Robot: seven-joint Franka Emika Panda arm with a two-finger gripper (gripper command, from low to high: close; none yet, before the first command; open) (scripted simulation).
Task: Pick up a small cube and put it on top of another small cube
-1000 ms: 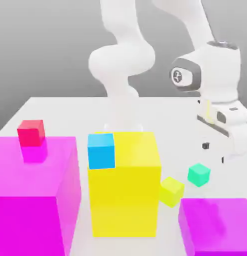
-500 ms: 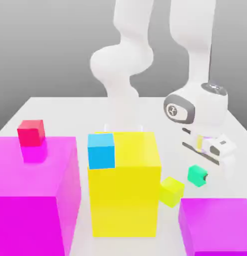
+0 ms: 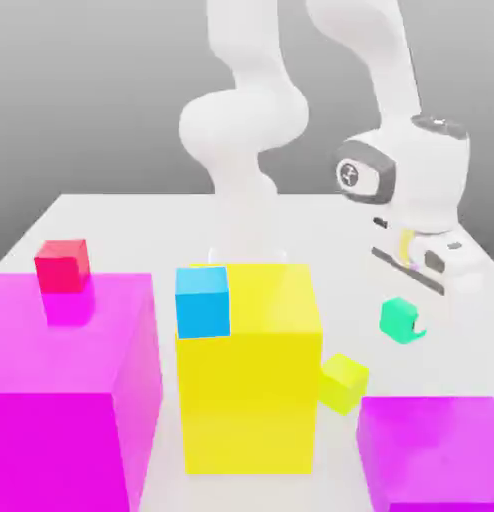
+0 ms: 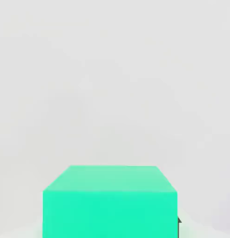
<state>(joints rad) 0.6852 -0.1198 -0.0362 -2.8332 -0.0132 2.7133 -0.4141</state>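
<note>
The small cube (image 3: 396,316), tiny and teal-green, hangs a little above the white table (image 3: 121,225) at the exterior view's right. My gripper (image 3: 409,320) is shut on it, and the white hand stands just above and behind it. In the hand view the same small cube (image 4: 110,202) sits close up against pale table. A small yellow-green cube (image 3: 343,382) rests on the table below and to the left of the held cube, beside the big yellow block.
A big yellow block (image 3: 249,380) stands in the middle with a small sky-blue cube (image 3: 202,301) at its upper left corner. A big magenta block (image 3: 66,400) at the left carries a small red cube (image 3: 62,265). Another magenta block (image 3: 431,455) lies front right.
The hand came down over the teal cube, shut on it, and has risen again. The cube now hangs higher than where it lay on the table.
</note>
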